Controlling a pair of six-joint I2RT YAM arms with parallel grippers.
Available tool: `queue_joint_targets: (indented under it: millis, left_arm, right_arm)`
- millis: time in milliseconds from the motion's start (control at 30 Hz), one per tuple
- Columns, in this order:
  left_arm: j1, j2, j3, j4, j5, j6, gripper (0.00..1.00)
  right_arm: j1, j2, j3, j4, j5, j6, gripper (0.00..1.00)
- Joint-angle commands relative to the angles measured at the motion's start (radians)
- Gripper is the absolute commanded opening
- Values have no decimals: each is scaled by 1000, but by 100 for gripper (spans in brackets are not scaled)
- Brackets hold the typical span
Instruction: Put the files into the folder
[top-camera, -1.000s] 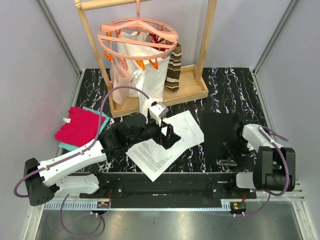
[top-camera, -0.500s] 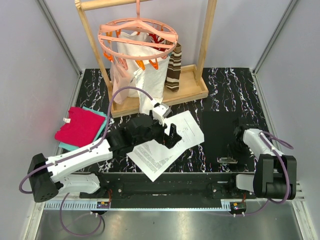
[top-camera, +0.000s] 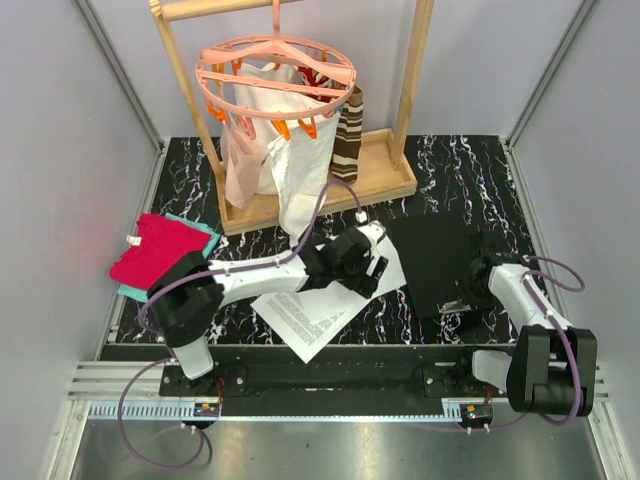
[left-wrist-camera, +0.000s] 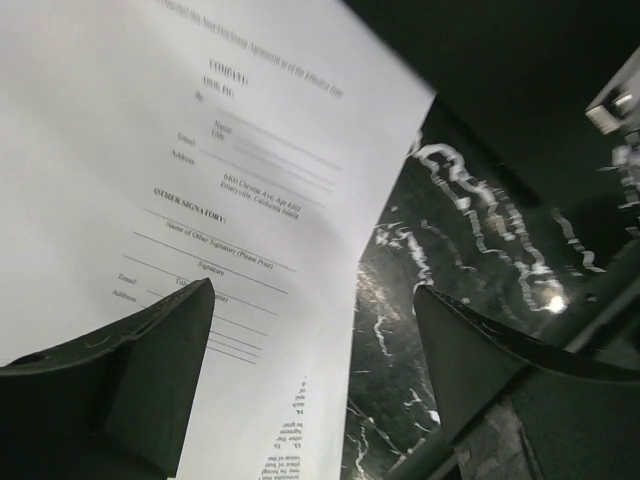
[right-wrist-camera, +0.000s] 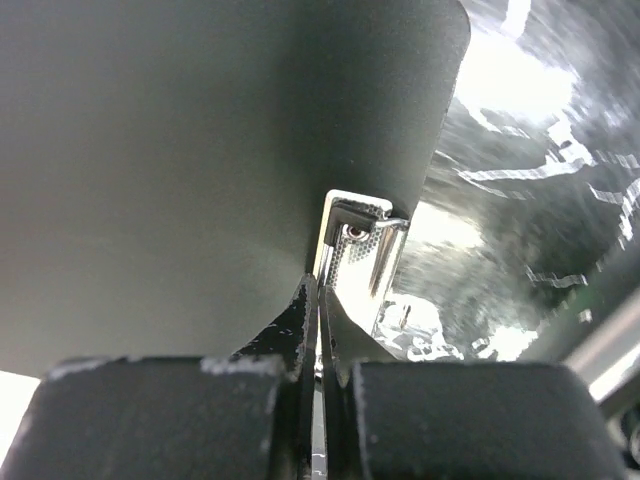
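Top cam hides much of the files (top-camera: 318, 308) under the left arm, and the right end effector (right-wrist-camera: 320, 292) blocks the folder (top-camera: 435, 262) corner it's pinched tight on. Left end effector (left-wrist-camera: 312, 292) sits apart over the files' right edge, reaching further right than 1 second back. Black marbled table (top-camera: 460, 165), grey walls, wooden rack (top-camera: 385, 180) behind.

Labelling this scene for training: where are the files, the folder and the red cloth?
files (top-camera: 305, 318), top external view, middle of lower printed sheet.
folder (top-camera: 437, 262), top external view, centre of black surface.
red cloth (top-camera: 152, 250), top external view, its centre.
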Motion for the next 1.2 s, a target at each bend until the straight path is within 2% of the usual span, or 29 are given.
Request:
queue_joint_targets:
  millis: [0, 167, 300, 400, 533, 667, 833, 933, 967, 1067, 1100, 1167]
  left_arm:
    - [12, 79, 17, -34, -23, 5, 83]
    - [30, 76, -84, 61, -15, -78, 83]
    - [60, 85, -135, 84, 9, -140, 84]
    - [98, 51, -233, 142, 32, -196, 84]
    - [144, -34, -335, 172, 14, -232, 84]
    - [158, -113, -404, 161, -17, -239, 84]
    - [162, -212, -424, 104, -78, -217, 85]
    - [161, -277, -433, 104, -78, -210, 86]
    - [159, -292, -431, 106, -55, -207, 86]
    - [159, -329, -396, 107, 20, -187, 88]
    - [156, -341, -385, 107, 35, -182, 88]
    - [155, -355, -358, 104, 58, -176, 89]
  right_arm:
    - [-4, -93, 43, 99, 46, -233, 0]
    - [-4, -205, 46, 140, 90, -396, 0]
    - [-4, -259, 49, 217, -34, -514, 0]
    - [-4, -230, 92, 222, -95, -640, 0]
    - [36, -186, 134, 202, -169, -651, 0]
    - [174, -134, 238, 76, -109, -668, 0]
    - [255, -161, 342, -37, -66, -688, 0]
    - [257, -152, 353, -54, -31, -612, 1]
    - [255, -137, 350, -60, -22, -572, 18]
    - [237, -83, 326, -39, -31, -446, 45]
    - [223, -69, 306, -36, -13, -411, 64]
    - [145, -25, 281, -10, 1, -375, 83]
